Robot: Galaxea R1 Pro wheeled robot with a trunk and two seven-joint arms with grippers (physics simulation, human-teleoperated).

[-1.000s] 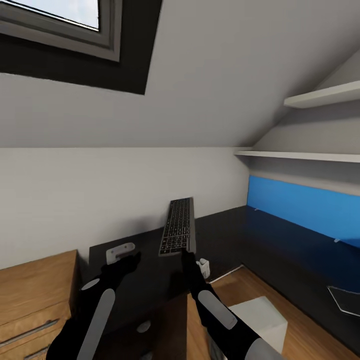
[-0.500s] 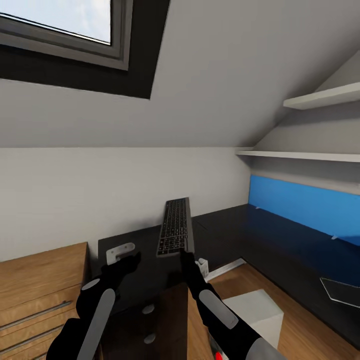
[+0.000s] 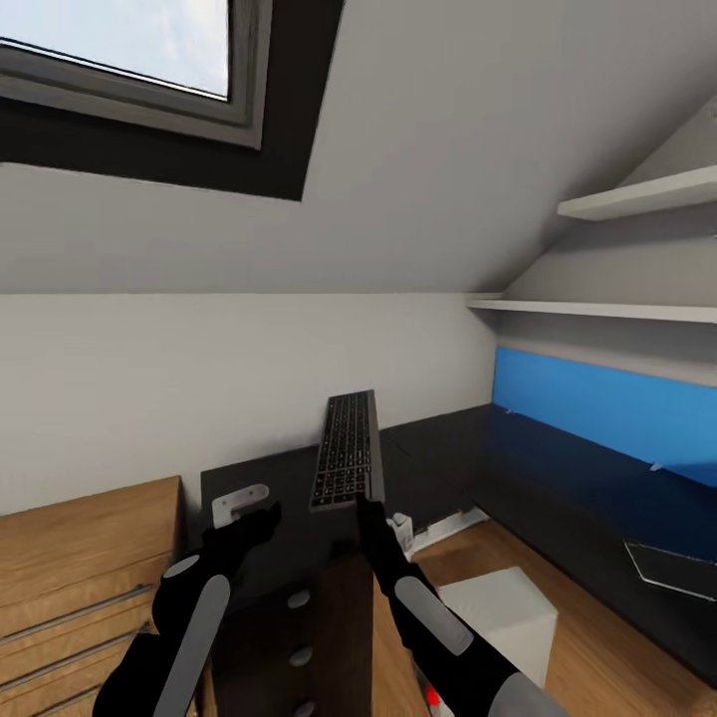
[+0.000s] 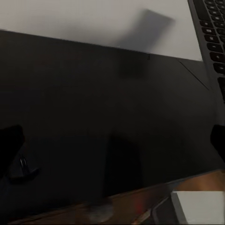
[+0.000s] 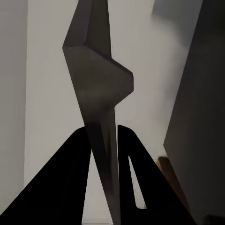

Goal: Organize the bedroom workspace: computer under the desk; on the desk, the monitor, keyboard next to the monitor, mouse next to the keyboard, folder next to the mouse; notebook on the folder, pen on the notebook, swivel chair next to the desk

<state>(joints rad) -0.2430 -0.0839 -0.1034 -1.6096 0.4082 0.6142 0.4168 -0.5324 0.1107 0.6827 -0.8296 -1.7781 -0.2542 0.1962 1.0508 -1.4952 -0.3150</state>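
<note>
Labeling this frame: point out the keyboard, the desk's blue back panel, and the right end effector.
keyboard (image 3: 347, 450): head view, middle of the key field.
blue back panel (image 3: 597, 406): head view, centre of the panel.
right end effector (image 5: 108, 140): right wrist view, between fingertips pinching the keyboard's edge.

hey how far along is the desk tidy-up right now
Done: nothing visibly set on the desk yet. In hand: the right gripper has its jaws shut on the keyboard, held up on end in the air. Left: placing it on the desk.
</note>
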